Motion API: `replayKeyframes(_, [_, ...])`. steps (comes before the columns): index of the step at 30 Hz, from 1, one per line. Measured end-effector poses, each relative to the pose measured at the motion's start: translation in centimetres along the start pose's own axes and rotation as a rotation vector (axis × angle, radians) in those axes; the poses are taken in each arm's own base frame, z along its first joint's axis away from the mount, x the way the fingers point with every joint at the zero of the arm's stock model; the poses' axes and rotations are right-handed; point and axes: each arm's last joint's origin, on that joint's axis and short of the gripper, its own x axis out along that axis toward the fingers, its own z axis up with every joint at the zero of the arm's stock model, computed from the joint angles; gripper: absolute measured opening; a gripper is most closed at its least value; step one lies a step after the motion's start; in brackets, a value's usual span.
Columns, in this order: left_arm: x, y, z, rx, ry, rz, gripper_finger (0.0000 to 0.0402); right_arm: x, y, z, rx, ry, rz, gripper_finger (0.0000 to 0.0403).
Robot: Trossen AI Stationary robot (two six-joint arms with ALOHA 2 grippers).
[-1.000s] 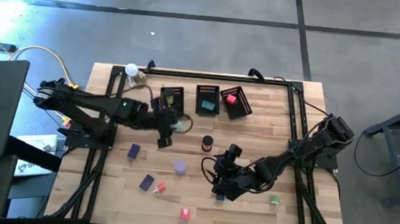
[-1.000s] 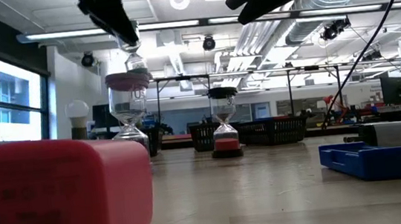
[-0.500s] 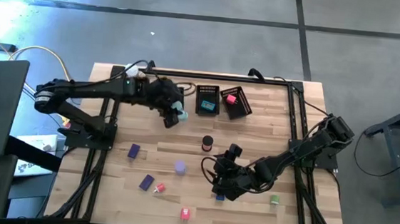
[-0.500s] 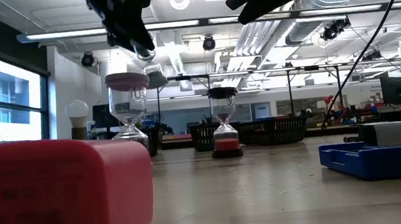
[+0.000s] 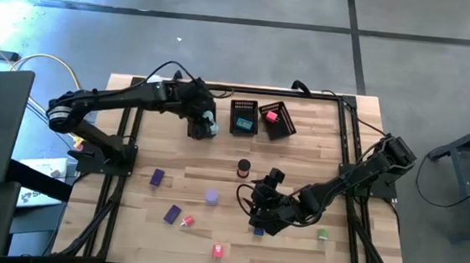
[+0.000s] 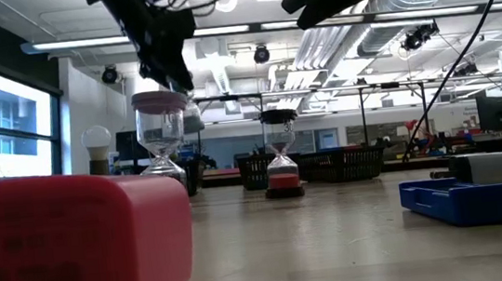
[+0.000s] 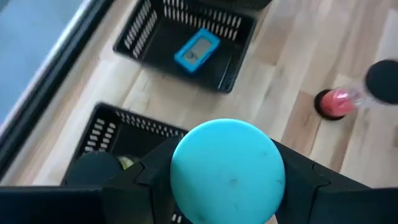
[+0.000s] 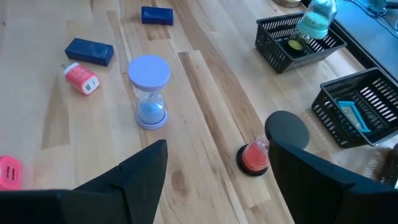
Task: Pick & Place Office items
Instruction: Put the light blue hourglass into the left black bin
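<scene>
Several small office items lie scattered on the tabletop: nearest, a pink-red piece (image 5: pixel 218 249) by the near edge, then a red-and-white piece (image 5: pixel 187 220) just beside a dark blue block (image 5: pixel 172 214) on the left, and a green piece (image 5: pixel 323 233) on the right. Between them the right pincer (image 8: pixel 214 180) hangs high, its fingers spread with nothing in them, above a small blue piece (image 5: pixel 258 231). Farther on stand a purple-capped hourglass (image 5: pixel 211 196), another blue block (image 5: pixel 157 177) to its left, and a black-capped hourglass with red sand (image 5: pixel 243 167). Along the far edge sit three black mesh baskets; the middle basket (image 5: pixel 244 117) holds a teal item (image 5: pixel 244 125), the right basket (image 5: pixel 276 120) a red one (image 5: pixel 271 115). Over the left basket (image 7: pixel 102 134) the left pincer (image 5: pixel 202 122) is clenched on a teal-capped hourglass (image 7: pixel 227 171), held clear above the basket.
</scene>
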Motion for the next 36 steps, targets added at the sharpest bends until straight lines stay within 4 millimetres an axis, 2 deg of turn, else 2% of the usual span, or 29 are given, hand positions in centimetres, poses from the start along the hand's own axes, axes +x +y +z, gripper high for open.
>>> replayKeyframes(8, [3.9,1.2,-0.8,-0.067,0.163,0.111,0.0186,-0.1,0.2,-0.1,-0.001,0.005,0.011,0.027])
replayKeyframes(12, [5.4,1.4,-0.9,-0.08,0.186,0.19,0.0186,-0.3,0.3,-0.2,-0.004,0.005,0.017,0.027])
replayKeyframes(19, [7.3,1.4,-0.7,-0.092,0.177,0.196,0.0186,0.3,0.2,-1.3,-0.012,0.01,0.013,0.027])
replayKeyframes(26, [7.9,1.6,-1.0,-0.122,0.181,0.269,0.0186,0.3,0.3,-1.5,0.011,0.009,0.018,0.027])
replayKeyframes(36, [8.0,1.0,-1.2,-0.144,0.181,0.264,0.0186,0.1,0.5,-1.6,0.006,0.008,0.026,0.027])
